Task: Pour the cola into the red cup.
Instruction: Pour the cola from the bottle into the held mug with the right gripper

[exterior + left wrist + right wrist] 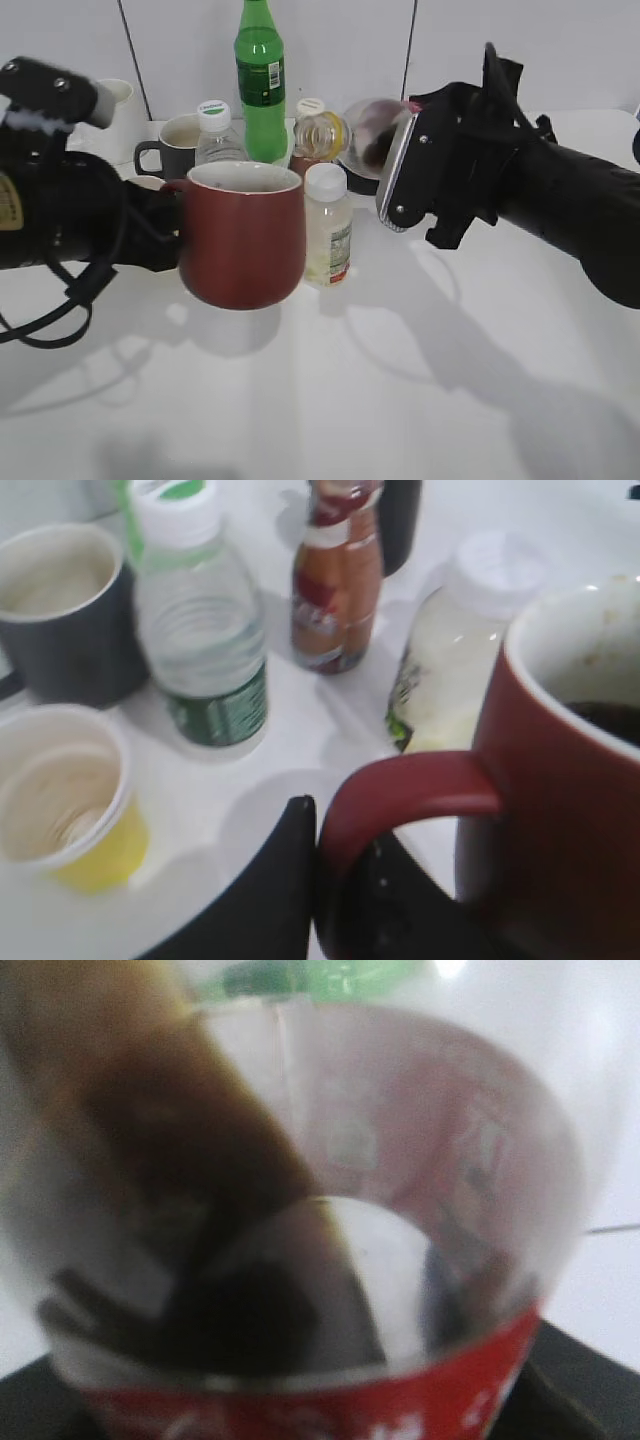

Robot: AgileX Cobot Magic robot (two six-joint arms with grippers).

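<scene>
red cup (243, 235) nearest, lifted off table toward left edge, handle clenched in left gripper (330, 880) | some dark liquid already inside | cola (365, 135) bottle tipped sideways, grasped by right gripper (415, 165), mouth short of rim | pour unfinished

front exterior view, two close wrist views
</scene>
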